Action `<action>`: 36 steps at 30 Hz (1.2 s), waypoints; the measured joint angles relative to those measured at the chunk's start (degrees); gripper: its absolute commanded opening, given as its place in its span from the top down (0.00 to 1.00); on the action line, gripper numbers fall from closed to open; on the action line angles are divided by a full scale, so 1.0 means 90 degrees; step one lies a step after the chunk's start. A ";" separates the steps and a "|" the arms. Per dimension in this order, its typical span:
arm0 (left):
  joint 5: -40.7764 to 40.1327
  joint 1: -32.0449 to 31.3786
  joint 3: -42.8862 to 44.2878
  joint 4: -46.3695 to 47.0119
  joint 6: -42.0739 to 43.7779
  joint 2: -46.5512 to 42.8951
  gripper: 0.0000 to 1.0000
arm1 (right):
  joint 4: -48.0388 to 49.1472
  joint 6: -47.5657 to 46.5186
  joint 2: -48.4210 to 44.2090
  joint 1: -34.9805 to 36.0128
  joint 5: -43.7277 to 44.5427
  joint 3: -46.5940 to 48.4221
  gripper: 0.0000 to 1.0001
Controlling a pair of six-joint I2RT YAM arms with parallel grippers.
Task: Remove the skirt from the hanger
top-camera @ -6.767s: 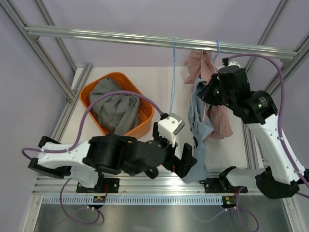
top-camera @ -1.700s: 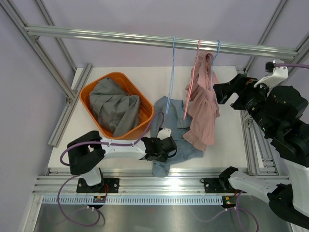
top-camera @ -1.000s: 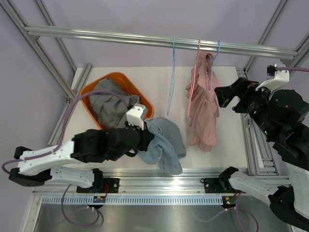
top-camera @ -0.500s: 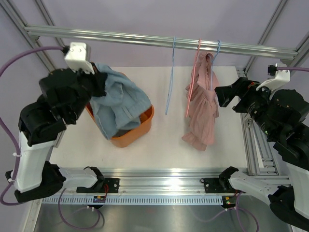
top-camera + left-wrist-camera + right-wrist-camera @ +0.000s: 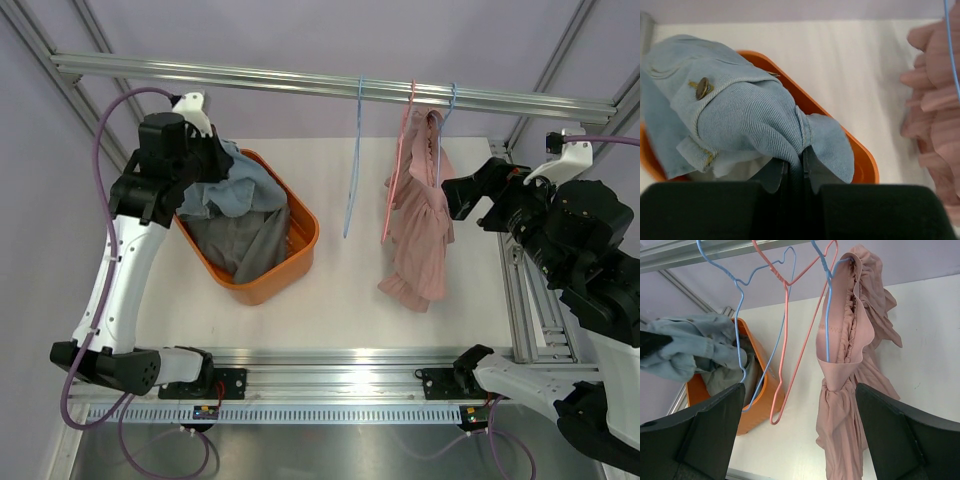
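Observation:
A blue denim skirt (image 5: 238, 184) with a brass button (image 5: 702, 87) is bunched over the orange basket (image 5: 303, 247), off any hanger. My left gripper (image 5: 205, 160) is shut on a fold of it (image 5: 802, 159). Two bare hangers, one blue (image 5: 352, 170) and one pink (image 5: 398, 170), hang from the rail (image 5: 250, 75). A third hanger, blue (image 5: 827, 305), carries a pink garment (image 5: 420, 230). My right gripper (image 5: 468, 197) stands open to the right of that garment, holding nothing (image 5: 800, 440).
The basket holds a grey cloth (image 5: 245, 245) under the skirt. Frame posts (image 5: 130, 250) run along the table's left side, and a rail (image 5: 515, 290) along its right. The pink garment's hem nearly reaches the tabletop (image 5: 350, 300).
My left arm has swung the skirt from the table's front middle up and left, over the basket's far side. The bare hangers sway slightly. The right arm has risen, moved aside and opened its gripper.

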 measured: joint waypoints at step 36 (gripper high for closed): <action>0.2154 0.0265 -0.5445 0.2144 -0.3247 -0.2793 0.79 | -0.0090 -0.0066 0.0729 0.0000 0.0563 -0.0012 0.11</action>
